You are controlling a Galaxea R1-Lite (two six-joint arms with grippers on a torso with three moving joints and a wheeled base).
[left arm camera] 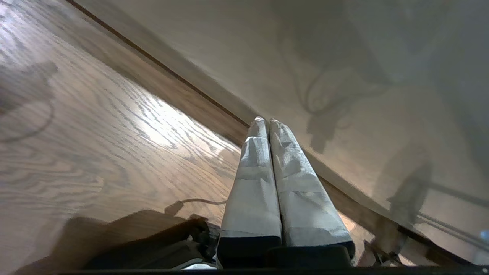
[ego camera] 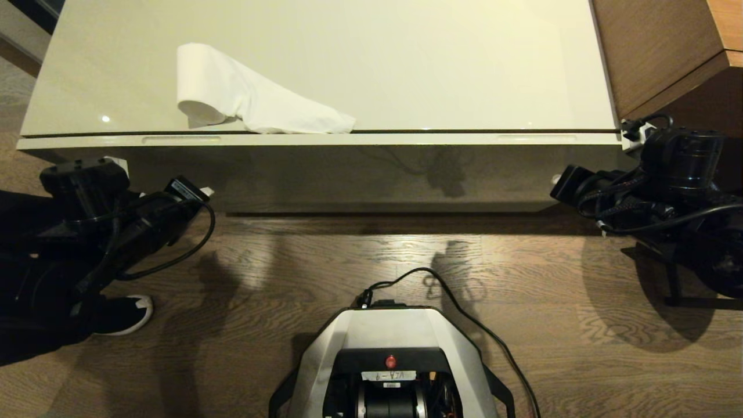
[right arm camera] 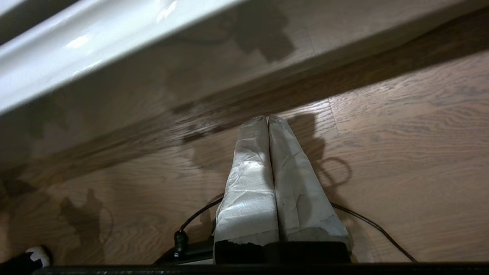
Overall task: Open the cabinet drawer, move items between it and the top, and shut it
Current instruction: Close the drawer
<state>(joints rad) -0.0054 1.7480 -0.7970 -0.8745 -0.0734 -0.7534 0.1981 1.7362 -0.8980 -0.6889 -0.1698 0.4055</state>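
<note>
The cabinet's glossy cream top (ego camera: 435,64) fills the far half of the head view. A white paper roll (ego camera: 212,87) lies on it at the left, its loose tail trailing to the front edge. Just below runs the cabinet drawer (ego camera: 371,139), pushed in, with slim slots near each end. My left arm (ego camera: 116,215) hangs low by the cabinet's left front corner and my right arm (ego camera: 667,174) by its right corner. The left gripper (left arm camera: 266,120) is shut and empty, pointing at the foot of the cabinet front (left arm camera: 344,76). The right gripper (right arm camera: 266,117) is likewise shut on nothing, over the floor.
A brown wooden furniture piece (ego camera: 667,52) adjoins the cabinet at the far right. A person's black-and-white shoe (ego camera: 130,313) and dark trouser leg stand at the left beside my left arm. My base (ego camera: 389,348) with its black cable sits on the wood floor (ego camera: 580,302).
</note>
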